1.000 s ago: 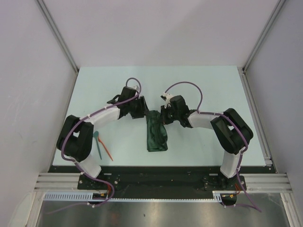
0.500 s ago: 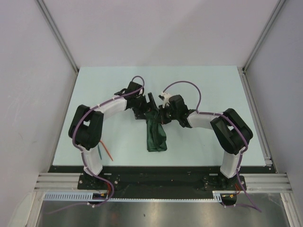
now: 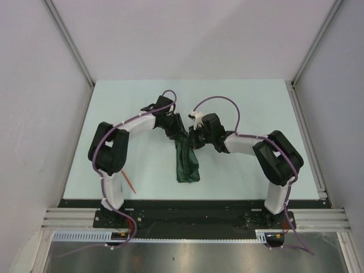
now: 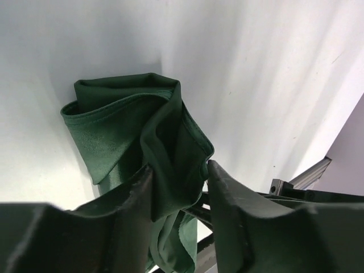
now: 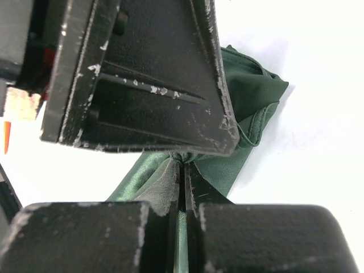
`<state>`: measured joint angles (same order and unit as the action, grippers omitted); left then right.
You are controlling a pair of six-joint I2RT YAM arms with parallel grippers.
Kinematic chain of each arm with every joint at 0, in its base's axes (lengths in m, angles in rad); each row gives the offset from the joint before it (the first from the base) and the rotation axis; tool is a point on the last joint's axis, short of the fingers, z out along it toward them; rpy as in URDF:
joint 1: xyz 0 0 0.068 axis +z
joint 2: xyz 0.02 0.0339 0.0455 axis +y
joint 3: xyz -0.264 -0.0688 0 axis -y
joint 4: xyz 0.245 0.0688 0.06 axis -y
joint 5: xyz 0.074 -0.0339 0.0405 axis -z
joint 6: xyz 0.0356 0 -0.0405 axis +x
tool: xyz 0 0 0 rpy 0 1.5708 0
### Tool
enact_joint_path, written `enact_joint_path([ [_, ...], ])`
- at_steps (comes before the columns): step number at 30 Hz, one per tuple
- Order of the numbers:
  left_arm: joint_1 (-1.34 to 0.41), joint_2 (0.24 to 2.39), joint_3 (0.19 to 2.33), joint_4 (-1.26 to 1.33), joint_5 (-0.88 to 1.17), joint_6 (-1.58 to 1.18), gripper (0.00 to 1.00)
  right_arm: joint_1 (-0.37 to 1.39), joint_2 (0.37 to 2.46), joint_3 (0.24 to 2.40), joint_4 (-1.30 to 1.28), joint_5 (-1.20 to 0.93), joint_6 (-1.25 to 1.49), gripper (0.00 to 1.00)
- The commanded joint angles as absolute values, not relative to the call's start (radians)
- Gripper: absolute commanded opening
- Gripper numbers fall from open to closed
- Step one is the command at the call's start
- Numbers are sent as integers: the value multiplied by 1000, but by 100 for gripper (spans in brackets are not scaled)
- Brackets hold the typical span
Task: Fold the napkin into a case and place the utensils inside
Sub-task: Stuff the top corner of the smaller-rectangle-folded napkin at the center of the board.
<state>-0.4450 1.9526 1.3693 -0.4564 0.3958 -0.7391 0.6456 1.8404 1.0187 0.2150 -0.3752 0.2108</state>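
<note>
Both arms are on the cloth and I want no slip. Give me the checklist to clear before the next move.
1. Right gripper shut on the napkin: ok, pinching a fold.
2. Left gripper holding the napkin: cannot tell; cloth sits between its jaws, firmness unclear.
3. Napkin lying as a narrow strip: ok, though its far end is bunched.
4. Orange-red utensil within sight: ok, on the table beside the left arm, apart from the napkin.
5. Teal utensil located: cannot tell, not visible.

2 arms reach inward, wrists near; left pincer (image 3: pixel 179 129) part-open, closing on napkin (image 3: pixel 188 164), right pincer (image 3: pixel 192 140) pinching it.
</note>
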Motion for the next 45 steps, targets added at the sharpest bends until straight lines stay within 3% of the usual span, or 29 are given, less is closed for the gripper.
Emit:
enact_joint_path([
  [1,-443,1956,1410,-462,397,-693,35,657,1836,1052,233,-393,176,0],
  [6,-442,1944,1416,-465,370,-661,0,652,1839,1045,218,-385,181,0],
  [8,-442,1928,1402,-451,373,-660,0,646,1827,1032,225,-379,192,6],
  [9,-442,1924,1396,-443,377,-663,0,643,1821,1017,232,-377,213,17],
  [12,-439,1907,1347,-378,429,-692,0,626,1809,1009,259,-405,282,31],
  [21,-423,1859,1200,-155,540,-778,0,503,1828,882,547,-578,668,47],
  [32,-384,1830,1115,-25,594,-830,0,465,1851,831,715,-658,931,52],
  [45,-364,1827,1042,120,670,-940,0,497,1948,873,750,-627,953,43],
])
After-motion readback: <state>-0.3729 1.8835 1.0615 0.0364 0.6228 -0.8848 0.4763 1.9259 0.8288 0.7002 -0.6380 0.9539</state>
